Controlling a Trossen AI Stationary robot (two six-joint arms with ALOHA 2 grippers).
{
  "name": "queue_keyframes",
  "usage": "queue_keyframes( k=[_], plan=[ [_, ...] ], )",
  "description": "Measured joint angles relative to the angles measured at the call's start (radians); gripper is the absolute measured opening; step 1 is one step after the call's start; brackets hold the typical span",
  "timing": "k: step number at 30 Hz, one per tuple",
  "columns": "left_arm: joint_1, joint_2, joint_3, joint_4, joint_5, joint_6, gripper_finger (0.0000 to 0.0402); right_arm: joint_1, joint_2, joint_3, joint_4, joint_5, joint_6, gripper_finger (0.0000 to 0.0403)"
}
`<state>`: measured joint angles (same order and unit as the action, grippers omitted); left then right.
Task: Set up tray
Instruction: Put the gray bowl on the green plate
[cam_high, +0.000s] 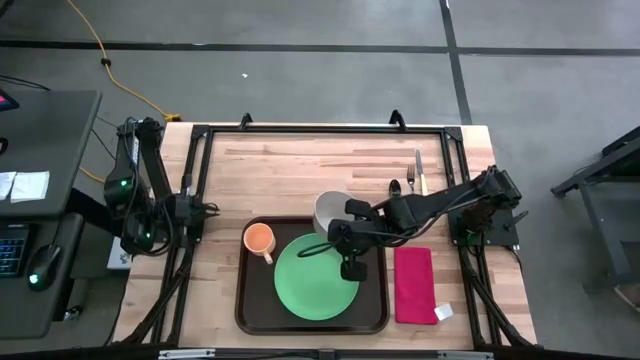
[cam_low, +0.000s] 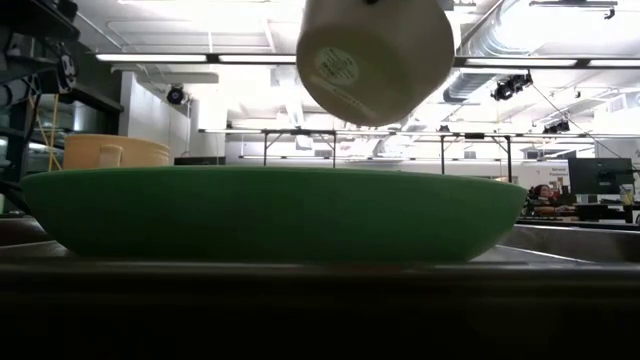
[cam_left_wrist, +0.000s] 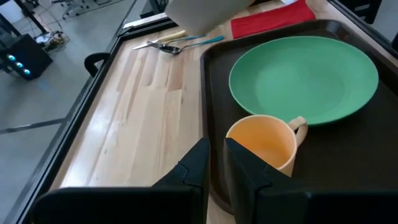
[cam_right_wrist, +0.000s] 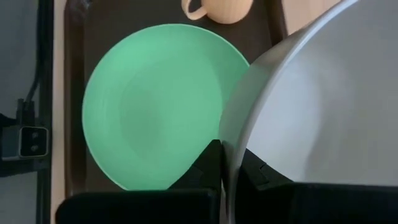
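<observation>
High view, left to right: left gripper (cam_high: 195, 210) parked at the left edge of the pale wooden slatted table (cam_high: 300, 165), off the tray, fingers a small way apart and empty in its wrist view. Next, large dark brown rectangular plastic tray (cam_high: 250, 300) with rounded corners and raised rim, lying on the near middle of the table. On its left part, small orange plastic mug (cam_high: 259, 239) with handle; beside it, round green plastic plate (cam_high: 310, 285) filling the tray's middle. Over the tray's far right corner, right gripper (cam_high: 348, 232), jaws clamped on the rim of a white round bowl (cam_high: 330, 208); fingertips visible on either side of the bowl wall in the wrist view. Low view: bowl tilted, raised clear above the plate, top cut off by the frame. Right of the tray, flat red cloth napkin (cam_high: 413, 284) on bare wood, a small white scrap at its near corner. Beyond it, metal cutlery (cam_high: 415, 176), a fork, a spoon and a knife as far as can be made out. Grey concrete floor around the table, yellow cable (cam_high: 110, 65) at far left. Low view background: ceiling strip lights, ducts, distant tables.
</observation>
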<state>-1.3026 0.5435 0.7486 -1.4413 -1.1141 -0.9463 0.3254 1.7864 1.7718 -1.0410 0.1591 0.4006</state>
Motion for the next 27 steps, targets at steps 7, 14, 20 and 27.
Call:
queue_keyframes(
  k=[7, 14, 20, 27],
  plan=[
    [0.000, -0.042, -0.066, 0.027, -0.019, -0.006, 0.0079, 0.009, 0.025, -0.001, 0.029, -0.019, -0.001, 0.0000],
    [0.000, -0.105, -0.130, 0.095, -0.031, 0.025, 0.0079, 0.011, 0.037, -0.002, 0.069, -0.061, 0.021, 0.0000],
    [0.000, -0.122, -0.151, 0.108, -0.051, 0.056, 0.0079, 0.017, 0.065, -0.002, 0.091, -0.085, 0.041, 0.0000],
    [0.000, -0.123, -0.172, 0.104, -0.079, 0.056, 0.0079, 0.026, 0.126, -0.002, 0.145, -0.147, 0.045, 0.0000]
  ],
)
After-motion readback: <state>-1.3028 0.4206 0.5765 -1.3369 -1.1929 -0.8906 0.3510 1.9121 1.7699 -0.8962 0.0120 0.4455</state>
